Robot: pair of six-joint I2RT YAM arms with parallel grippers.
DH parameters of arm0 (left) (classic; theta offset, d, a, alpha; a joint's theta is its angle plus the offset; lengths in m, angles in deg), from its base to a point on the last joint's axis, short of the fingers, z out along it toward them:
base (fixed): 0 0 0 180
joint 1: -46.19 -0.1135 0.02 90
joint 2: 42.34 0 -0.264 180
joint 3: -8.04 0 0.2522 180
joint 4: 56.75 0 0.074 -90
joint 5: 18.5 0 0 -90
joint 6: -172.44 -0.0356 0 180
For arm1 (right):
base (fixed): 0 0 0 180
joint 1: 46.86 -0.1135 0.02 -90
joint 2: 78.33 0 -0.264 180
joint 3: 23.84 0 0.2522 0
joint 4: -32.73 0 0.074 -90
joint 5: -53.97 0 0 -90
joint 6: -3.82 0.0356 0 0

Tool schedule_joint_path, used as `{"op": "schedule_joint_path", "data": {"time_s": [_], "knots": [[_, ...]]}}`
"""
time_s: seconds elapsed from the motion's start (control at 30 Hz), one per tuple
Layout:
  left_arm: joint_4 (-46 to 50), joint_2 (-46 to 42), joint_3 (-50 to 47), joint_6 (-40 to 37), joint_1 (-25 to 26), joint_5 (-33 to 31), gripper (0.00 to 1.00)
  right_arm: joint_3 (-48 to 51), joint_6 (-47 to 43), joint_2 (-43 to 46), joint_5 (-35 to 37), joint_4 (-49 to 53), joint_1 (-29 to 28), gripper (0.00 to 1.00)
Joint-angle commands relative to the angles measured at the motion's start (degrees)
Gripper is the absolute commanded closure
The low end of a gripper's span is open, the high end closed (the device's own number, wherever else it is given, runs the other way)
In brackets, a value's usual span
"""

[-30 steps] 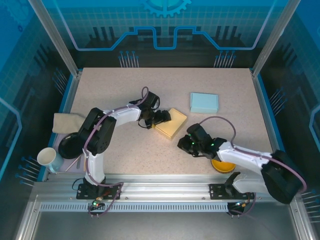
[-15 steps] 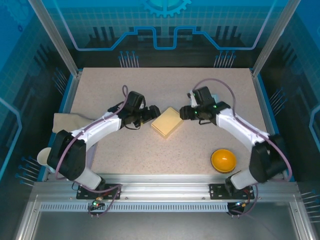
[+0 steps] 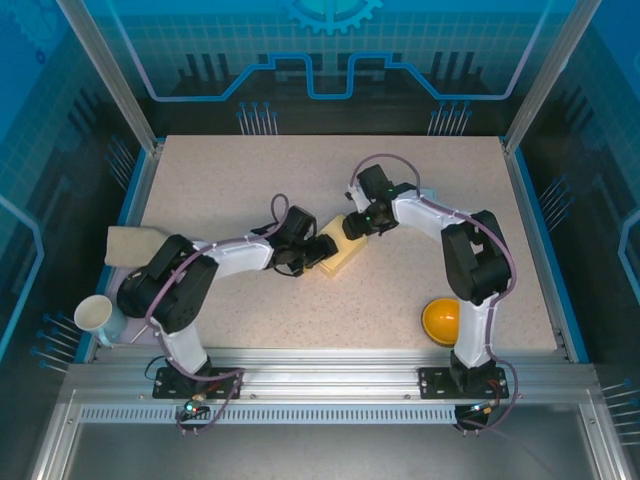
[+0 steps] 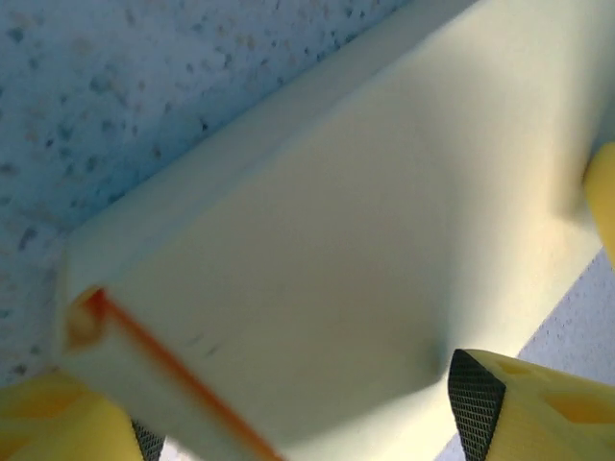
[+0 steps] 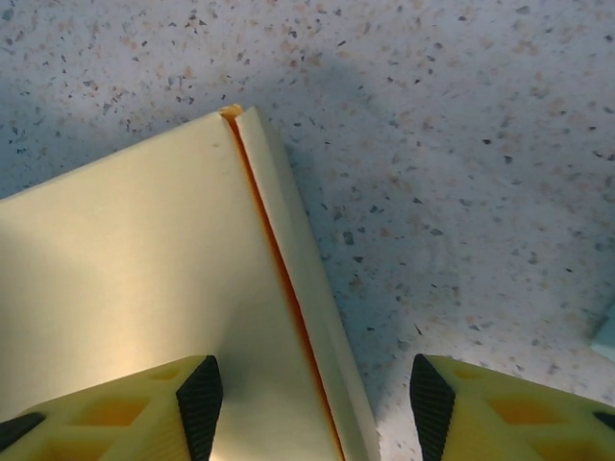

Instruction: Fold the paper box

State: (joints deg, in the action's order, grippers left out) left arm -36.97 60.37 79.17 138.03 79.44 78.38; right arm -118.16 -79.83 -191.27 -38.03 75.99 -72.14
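**A:** Start on the left. What's different from a moment ago?

**B:** Half a second back the left gripper [image 3: 318, 250] stood off the paper box [image 3: 349, 252], with bare table [image 3: 230, 190] between them. Now it has closed in. The box's near end lies between its fingers [image 4: 538, 408]: the corner with the orange seam [image 4: 159, 359] hides part of one finger, and the other finger sits just beside the opposite edge.

**A:** Is it gripping?

**B:** I can't tell. The fingers stand wide and the box fills the space between them, but whether the pads press on the card isn't visible.

**A:** And the box itself?

**B:** It's on the table, roughly where it was. Both sets of fingers now bracket it, where before it lay alone between the arms.

**A:** The right side?

**B:** The right gripper [image 3: 352, 228] has swung in too, from well off the box to its far corner. Its fingers are released and spread. One hovers over the top face. The other is past the seamed edge, over the table, with a clear gap to the box wall.

**A:** What does that mean for the fold?

**B:** As I judge it, the approach is done and a two-handed step is being set up. The left would steady the near end while the right works the seamed edge it straddles. The right holds nothing, so that step hasn't begun. If one side pushes before the other has a firm hold, the box will likely slide.
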Motion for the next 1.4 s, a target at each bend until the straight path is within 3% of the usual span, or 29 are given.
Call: {"op": "schedule_joint_path", "data": {"time_s": [0.0, 0.17, 0.53, 1.0, 1.2, 1.37], "knots": [[0.8, 2.5, 4.3, -0.5, -0.3, -2.3, 0.23, -1.3, 0.0, -1.5, -3.2, 0.9, 0.5, 0.45], [3.7, 5.5, 9.7, -3.1, -2.7, -3.3, 0.27, -1.0, 6.1, -1.5, -6.8, -1.4, 1.1, 0.54], [11.2, 16.4, 25.6, -11.5, -8.4, -2.9, 0.29, -3.2, 22.2, -3.6, -3.3, -5.0, 1.2, 0.54], [13.8, 25.0, 38.4, -17.4, -10.5, -3.5, 0.25, -12.3, 23.1, -9.5, -0.5, -4.6, 1.8, 0.53], [16.6, 23.2, 39.7, -20.3, -11.4, -6.4, 0.20, -11.1, 22.5, -5.5, 0.5, -4.1, 2.2, 0.51], [18.4, 19.3, 38.7, -22.5, -12.8, -7.3, 0.10, -8.0, 21.3, 0.6, 1.0, -3.3, 3.6, 0.50]]}}
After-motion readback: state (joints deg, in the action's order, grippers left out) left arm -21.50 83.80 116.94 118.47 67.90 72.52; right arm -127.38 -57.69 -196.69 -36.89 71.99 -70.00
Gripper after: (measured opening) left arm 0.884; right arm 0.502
